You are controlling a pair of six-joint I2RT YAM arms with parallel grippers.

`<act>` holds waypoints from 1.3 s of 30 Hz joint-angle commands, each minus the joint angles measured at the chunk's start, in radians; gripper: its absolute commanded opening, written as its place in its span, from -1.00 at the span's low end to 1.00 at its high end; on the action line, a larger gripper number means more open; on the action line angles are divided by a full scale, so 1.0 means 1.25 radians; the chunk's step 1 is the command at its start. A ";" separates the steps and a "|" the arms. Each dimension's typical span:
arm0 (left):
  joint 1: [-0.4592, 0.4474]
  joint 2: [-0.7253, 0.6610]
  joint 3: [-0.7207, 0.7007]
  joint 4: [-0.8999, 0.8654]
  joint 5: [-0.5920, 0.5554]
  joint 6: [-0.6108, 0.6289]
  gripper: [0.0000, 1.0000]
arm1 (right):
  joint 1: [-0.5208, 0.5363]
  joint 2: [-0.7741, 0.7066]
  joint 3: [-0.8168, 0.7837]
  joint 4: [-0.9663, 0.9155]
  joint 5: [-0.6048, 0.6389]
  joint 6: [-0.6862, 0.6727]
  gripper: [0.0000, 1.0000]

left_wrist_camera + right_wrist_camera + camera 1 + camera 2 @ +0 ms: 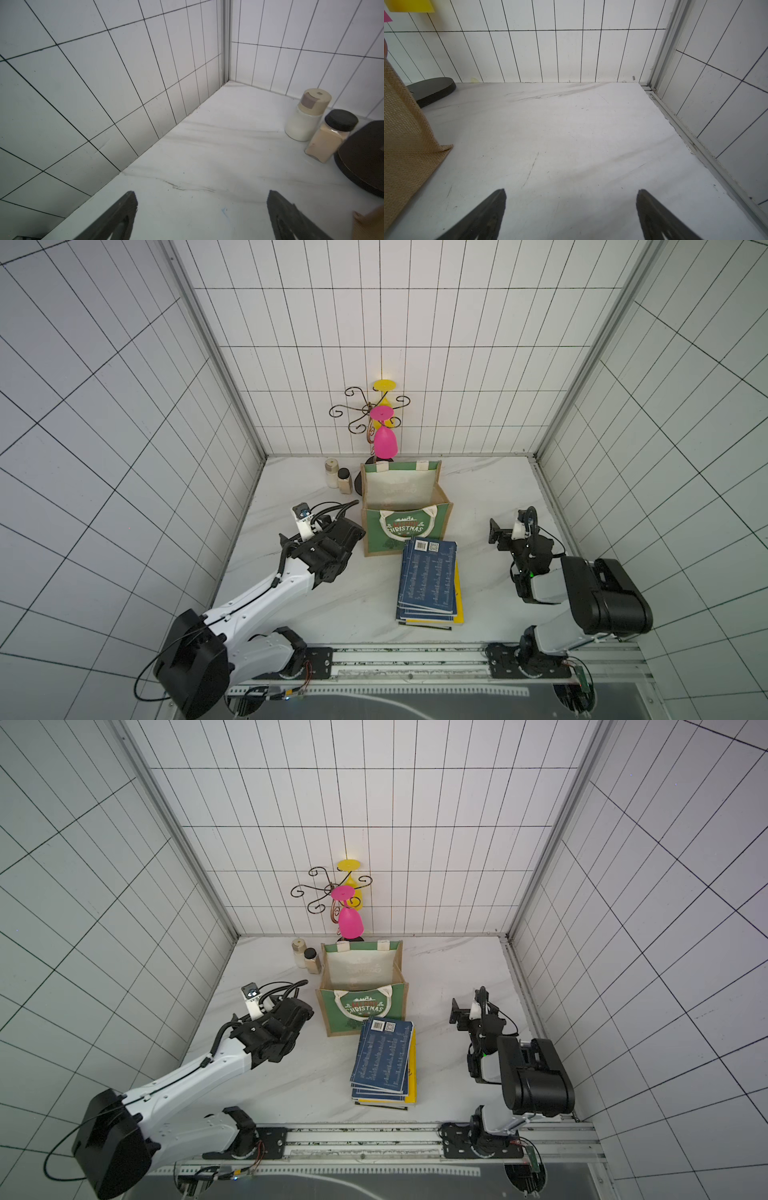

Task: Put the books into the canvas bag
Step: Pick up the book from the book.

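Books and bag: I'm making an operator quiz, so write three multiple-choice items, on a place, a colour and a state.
1. Where is the stack of books relative to the bag? A. inside it B. on the table in front of it C. behind it
2. What colour is the top book? A. red B. navy blue C. white
3. How is the left pincer? A. shut on a book B. shut on a handle C. open, empty
Key: B, the stack lies on the table before the bag; B, its cover is navy; C, its jaws stand apart over bare table.
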 commanded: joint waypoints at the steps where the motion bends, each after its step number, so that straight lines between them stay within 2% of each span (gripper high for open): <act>1: -0.119 -0.054 0.015 -0.229 0.044 -0.130 0.95 | -0.005 0.002 0.047 -0.004 -0.012 -0.002 0.97; 5: -0.238 -0.098 -0.008 -0.207 0.077 -0.106 0.94 | 0.003 -0.012 0.046 -0.004 -0.010 -0.012 0.97; 8: -0.318 -0.115 -0.027 -0.143 0.113 -0.051 0.95 | 0.042 -0.071 0.074 -0.107 0.101 -0.013 0.97; 11: -0.403 -0.127 -0.049 -0.059 0.143 0.020 0.95 | 0.065 -0.148 0.125 -0.295 0.226 0.073 0.97; 12: -0.432 -0.131 -0.057 -0.029 0.157 0.042 0.95 | 0.068 -0.173 0.143 -0.372 0.237 0.105 0.98; 13: -0.458 -0.135 -0.063 0.004 0.175 0.069 0.94 | 0.095 -0.195 0.159 -0.430 0.312 0.109 0.98; 14: -0.474 -0.139 -0.070 0.034 0.197 0.092 0.94 | 0.110 -0.210 0.186 -0.513 0.345 0.117 0.98; 16: -0.496 -0.149 -0.083 0.094 0.255 0.138 0.94 | 0.110 -0.233 0.241 -0.665 0.391 0.208 0.98; 24: -0.503 -0.237 -0.125 0.252 0.490 0.318 0.95 | 0.138 -0.296 0.384 -1.057 0.231 0.328 0.98; 27: -0.503 -0.290 -0.148 0.308 0.590 0.383 0.95 | 0.166 -0.352 0.383 -1.134 0.140 0.331 0.98; 30: -0.503 -0.335 -0.179 0.380 0.653 0.413 0.95 | 0.183 -0.418 0.375 -1.189 0.044 0.331 0.98; 32: -0.501 -0.354 -0.193 0.419 0.688 0.419 0.95 | 0.198 -0.457 0.384 -1.235 0.009 0.320 0.98; 34: -0.486 -0.346 -0.198 0.458 0.742 0.415 0.95 | 0.258 -0.493 0.391 -1.290 0.037 0.320 0.98; 39: -0.387 -0.265 -0.196 0.540 0.901 0.351 0.95 | 0.308 -0.566 0.377 -1.301 -0.051 0.371 0.98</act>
